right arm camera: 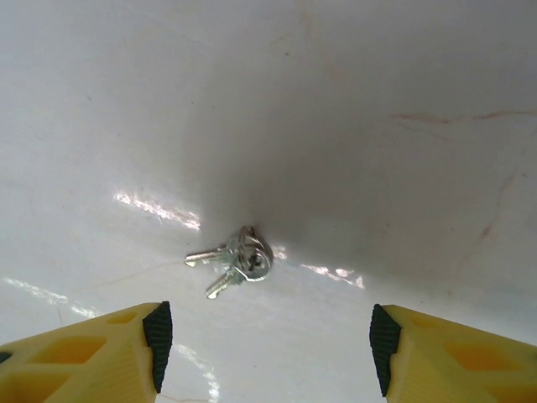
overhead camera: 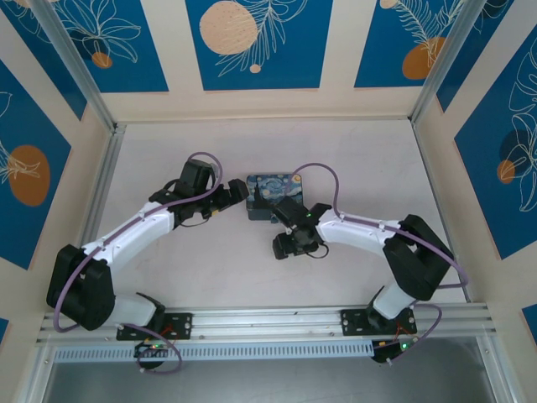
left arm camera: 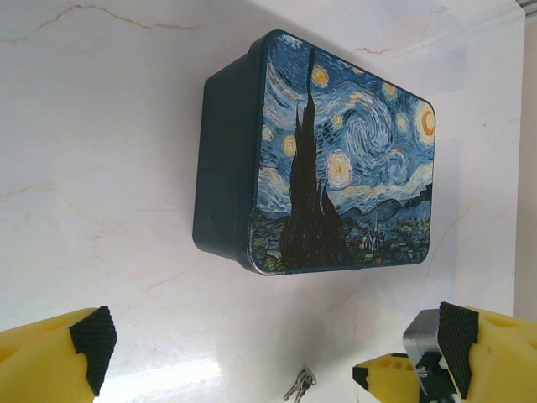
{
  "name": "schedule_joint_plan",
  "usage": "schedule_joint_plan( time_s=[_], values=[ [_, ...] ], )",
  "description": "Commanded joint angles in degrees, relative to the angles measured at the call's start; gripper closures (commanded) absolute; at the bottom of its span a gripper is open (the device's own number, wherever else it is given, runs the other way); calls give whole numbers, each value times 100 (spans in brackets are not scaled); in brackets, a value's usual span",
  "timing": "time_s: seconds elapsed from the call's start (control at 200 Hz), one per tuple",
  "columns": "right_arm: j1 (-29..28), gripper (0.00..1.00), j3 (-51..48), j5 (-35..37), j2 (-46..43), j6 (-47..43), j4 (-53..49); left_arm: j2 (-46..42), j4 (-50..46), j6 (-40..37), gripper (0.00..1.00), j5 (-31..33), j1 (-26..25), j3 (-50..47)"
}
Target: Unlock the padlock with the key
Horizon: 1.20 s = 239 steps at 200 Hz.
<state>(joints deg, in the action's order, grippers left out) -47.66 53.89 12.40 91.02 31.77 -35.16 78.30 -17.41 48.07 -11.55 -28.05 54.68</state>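
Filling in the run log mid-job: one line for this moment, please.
left gripper: open, near tin | right gripper: open, above keys | keys: lying on table, ungripped

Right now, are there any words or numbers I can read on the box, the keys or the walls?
There is nothing here that can be read.
The tin: a swirly night-sky painting with stars and a dark tree, no words.
The keys: too small and shiny to tell if anything is stamped on them.
The wall panels: blue with white flowers and orange circles, no writing.
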Motion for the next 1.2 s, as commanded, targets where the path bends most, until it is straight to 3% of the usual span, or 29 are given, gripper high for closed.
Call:
schedule_joint_plan(
  time_s=[0.0, 0.505, 0.9, 1.055, 1.19],
  values=[
    [-54, 34, 189, -104, 218, -299, -26, 17, -52, 27, 0, -84, -64, 16],
    [-108, 38, 418, 23, 850, -896, 41, 89, -52, -7, 0, -90, -69, 78],
    [-182, 90, 282, -156, 865, -831, 180, 141, -43, 5, 0, -84, -71, 104],
    [-182, 100, 197, -186, 720, -745, 206, 155, -50, -2, 0, -93, -70, 104],
    [-173, 100, 127, -248, 471, -615, 219, 118, -57, -7, 0, -93, -68, 96]
  ],
)
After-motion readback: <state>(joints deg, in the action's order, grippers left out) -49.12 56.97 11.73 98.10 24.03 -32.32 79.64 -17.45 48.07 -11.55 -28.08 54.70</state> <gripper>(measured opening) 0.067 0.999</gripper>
